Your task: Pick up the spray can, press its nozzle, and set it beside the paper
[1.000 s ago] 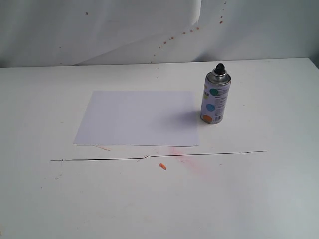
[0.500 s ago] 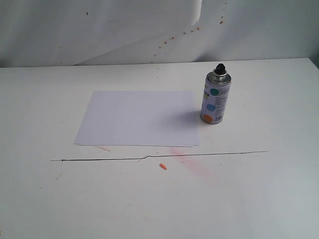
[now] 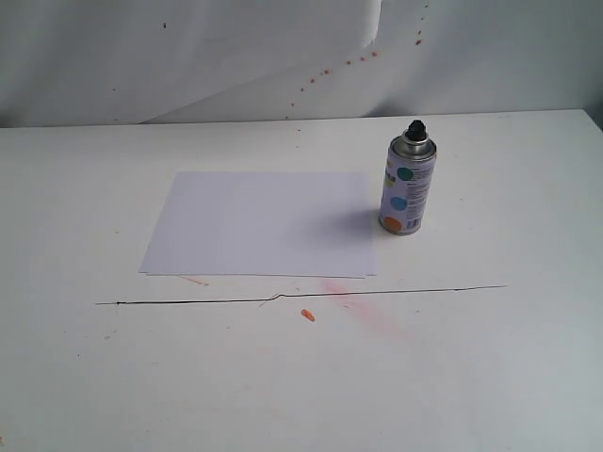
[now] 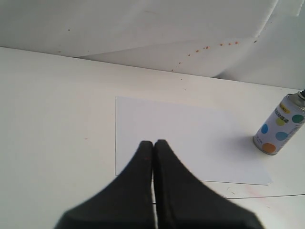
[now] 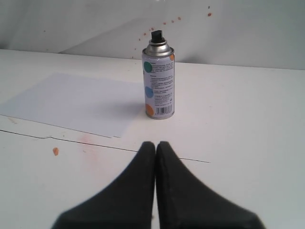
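The spray can [image 3: 407,185] stands upright on the white table, just right of the paper [image 3: 262,222]; its black nozzle [image 3: 415,128] tops the silver dome. The can [image 5: 159,81] with its nozzle [image 5: 156,35] is straight ahead in the right wrist view, well beyond my right gripper [image 5: 155,143], which is shut and empty. In the left wrist view my left gripper [image 4: 153,142] is shut and empty over the paper [image 4: 186,138], with the can [image 4: 281,125] far off to the side. Neither gripper shows in the exterior view.
A thin dark crack line [image 3: 301,294] runs across the table in front of the paper. A small orange blob [image 3: 307,314] and a faint pink stain [image 3: 363,306] lie near it. A white backdrop [image 3: 188,56] with orange specks rises behind the table.
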Controlling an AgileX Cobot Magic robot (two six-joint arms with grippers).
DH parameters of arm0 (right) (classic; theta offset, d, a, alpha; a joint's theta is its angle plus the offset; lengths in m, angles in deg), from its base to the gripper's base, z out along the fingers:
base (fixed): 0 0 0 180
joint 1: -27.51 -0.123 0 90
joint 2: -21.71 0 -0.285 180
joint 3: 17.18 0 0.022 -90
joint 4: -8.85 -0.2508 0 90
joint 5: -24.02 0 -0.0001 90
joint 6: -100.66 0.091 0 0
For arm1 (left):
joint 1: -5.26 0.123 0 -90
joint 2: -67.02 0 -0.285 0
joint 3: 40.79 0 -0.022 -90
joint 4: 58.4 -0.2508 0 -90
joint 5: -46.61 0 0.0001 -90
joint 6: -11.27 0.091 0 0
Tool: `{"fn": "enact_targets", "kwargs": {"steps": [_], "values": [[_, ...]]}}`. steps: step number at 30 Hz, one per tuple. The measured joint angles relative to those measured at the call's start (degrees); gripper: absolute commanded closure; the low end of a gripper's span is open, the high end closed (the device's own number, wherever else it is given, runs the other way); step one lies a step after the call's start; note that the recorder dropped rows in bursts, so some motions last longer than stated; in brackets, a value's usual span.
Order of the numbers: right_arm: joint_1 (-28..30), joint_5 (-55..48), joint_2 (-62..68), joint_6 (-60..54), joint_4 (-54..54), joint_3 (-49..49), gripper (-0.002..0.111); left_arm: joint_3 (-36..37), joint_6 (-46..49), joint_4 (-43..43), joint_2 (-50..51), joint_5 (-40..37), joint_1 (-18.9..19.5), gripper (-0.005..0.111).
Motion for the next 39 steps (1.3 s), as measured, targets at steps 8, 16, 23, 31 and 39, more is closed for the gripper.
{"fn": "enact_targets", "kwargs": {"steps": [8, 16, 23, 31, 39], "values": [[0.0, -1.6, -1.4, -2.0, -0.5, -0.1, 0.108, 0.0, 0.0, 0.0, 0.0, 0.0, 0.0, 0.107], [0.0, -2.7, -1.4, -3.7, 0.5, -0.1, 0.108, 0.0, 0.0, 0.0, 0.0, 0.0, 0.0, 0.107], [0.0, -3.5, -1.4, -3.9, 2.0, -0.1, 0.108, 0.0, 0.0, 0.0, 0.0, 0.0, 0.0, 0.107], [0.0, -3.5, -1.4, -4.1, 2.1, -0.1, 0.108, 0.0, 0.0, 0.0, 0.0, 0.0, 0.0, 0.107], [0.0, -3.5, -1.4, -4.1, 2.1, -0.1, 0.108, 0.0, 0.0, 0.0, 0.0, 0.0, 0.0, 0.107]]}}
